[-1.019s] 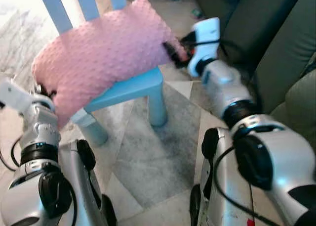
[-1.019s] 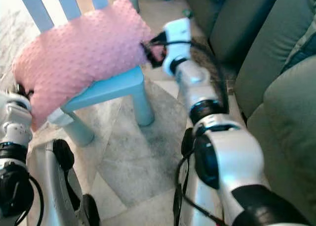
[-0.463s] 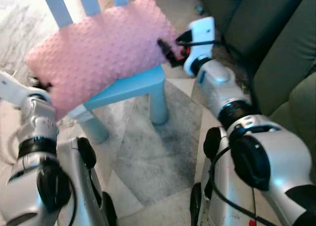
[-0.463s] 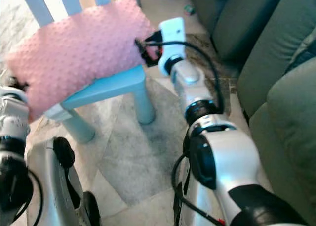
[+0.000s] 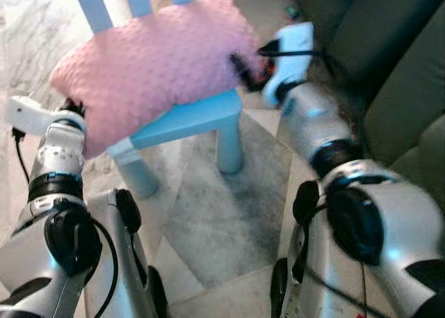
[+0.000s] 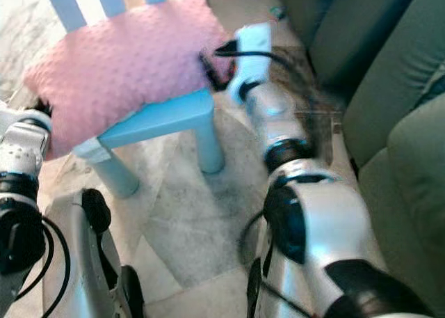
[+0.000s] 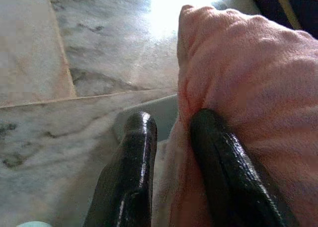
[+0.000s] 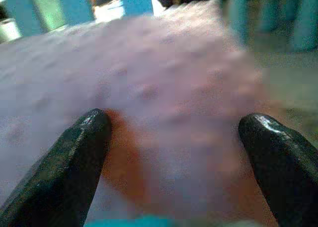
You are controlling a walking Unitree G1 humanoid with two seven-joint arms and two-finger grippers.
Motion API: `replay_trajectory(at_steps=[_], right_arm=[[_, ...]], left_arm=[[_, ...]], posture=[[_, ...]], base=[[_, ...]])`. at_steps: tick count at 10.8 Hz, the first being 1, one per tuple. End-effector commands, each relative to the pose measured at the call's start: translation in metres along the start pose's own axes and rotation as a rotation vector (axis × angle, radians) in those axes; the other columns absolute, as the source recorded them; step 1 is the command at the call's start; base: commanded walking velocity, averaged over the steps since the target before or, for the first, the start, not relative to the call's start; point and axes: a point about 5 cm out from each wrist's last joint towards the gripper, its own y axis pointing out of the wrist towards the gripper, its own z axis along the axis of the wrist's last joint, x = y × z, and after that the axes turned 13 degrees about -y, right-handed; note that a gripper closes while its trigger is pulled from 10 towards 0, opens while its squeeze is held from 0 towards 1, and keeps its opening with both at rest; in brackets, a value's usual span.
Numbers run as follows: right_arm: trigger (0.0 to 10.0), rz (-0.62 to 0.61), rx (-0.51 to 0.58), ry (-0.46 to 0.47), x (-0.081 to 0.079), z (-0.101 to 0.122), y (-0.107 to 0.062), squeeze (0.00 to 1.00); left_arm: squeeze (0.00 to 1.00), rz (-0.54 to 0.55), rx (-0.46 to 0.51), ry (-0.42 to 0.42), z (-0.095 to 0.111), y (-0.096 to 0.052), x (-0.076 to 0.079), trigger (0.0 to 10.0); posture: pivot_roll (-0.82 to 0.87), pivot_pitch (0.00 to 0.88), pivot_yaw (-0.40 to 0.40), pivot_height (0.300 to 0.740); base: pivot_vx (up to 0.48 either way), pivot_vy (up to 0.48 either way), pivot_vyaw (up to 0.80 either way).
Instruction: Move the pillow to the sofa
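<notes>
A pink dotted pillow (image 5: 153,60) lies across the seat of a small blue chair (image 5: 198,116). My left gripper (image 5: 75,110) is at the pillow's left end. In the left wrist view its fingers (image 7: 134,152) pinch a fold of the pillow's edge (image 7: 238,78). My right gripper (image 5: 243,66) is at the pillow's right corner. In the right wrist view it is open, with the two fingertips (image 8: 92,125) wide apart on either side of the pillow (image 8: 164,83). The dark green sofa (image 5: 389,46) stands to the right.
The chair's blue back slats (image 5: 90,1) rise behind the pillow. Its front leg (image 5: 228,140) stands on the marble tile floor (image 5: 208,220). The sofa's cushions (image 6: 410,123) run close along my right side. A small item (image 5: 292,12) lies on the floor by the sofa.
The view has shifted a little. My left wrist has come in against the pillow's left end. My right gripper stays at the right corner.
</notes>
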Motion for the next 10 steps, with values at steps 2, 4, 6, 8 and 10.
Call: replay_trajectory(at_steps=[2, 4, 6, 8, 10], right_arm=[[0.0, 0.093, -0.043, 0.083, -0.027, -0.018, 0.001, 0.00], [0.0, 0.155, -0.035, 0.062, -0.045, -0.019, 0.003, 0.00], [0.0, 0.179, -0.012, 0.059, -0.044, -0.018, 0.002, 0.00], [0.0, 0.185, 0.023, 0.088, -0.037, -0.017, 0.000, 0.00], [0.0, 0.205, 0.052, 0.096, -0.034, -0.016, -0.002, 0.00]], left_arm=[[0.00, -0.013, -0.077, 0.021, -0.016, 0.000, 0.002, 0.0], [0.00, 0.018, -0.063, 0.064, -0.009, 0.000, -0.008, 0.0], [0.00, 0.028, -0.043, 0.108, 0.001, 0.000, -0.013, 0.0], [0.00, 0.028, -0.048, 0.211, 0.006, 0.000, -0.021, 0.0], [0.00, 0.015, -0.096, 0.310, 0.002, -0.002, -0.031, 0.0]], posture=[[0.00, 0.334, 0.019, 0.300], [0.01, 0.336, 0.022, 0.300], [0.00, 0.336, 0.020, 0.300], [-0.01, 0.335, 0.018, 0.300], [-0.01, 0.334, 0.016, 0.300]], base=[[0.000, 0.000, 0.00], [0.000, 0.000, 0.00], [0.000, 0.000, 0.00], [0.000, 0.000, 0.00], [0.000, 0.000, 0.00]])
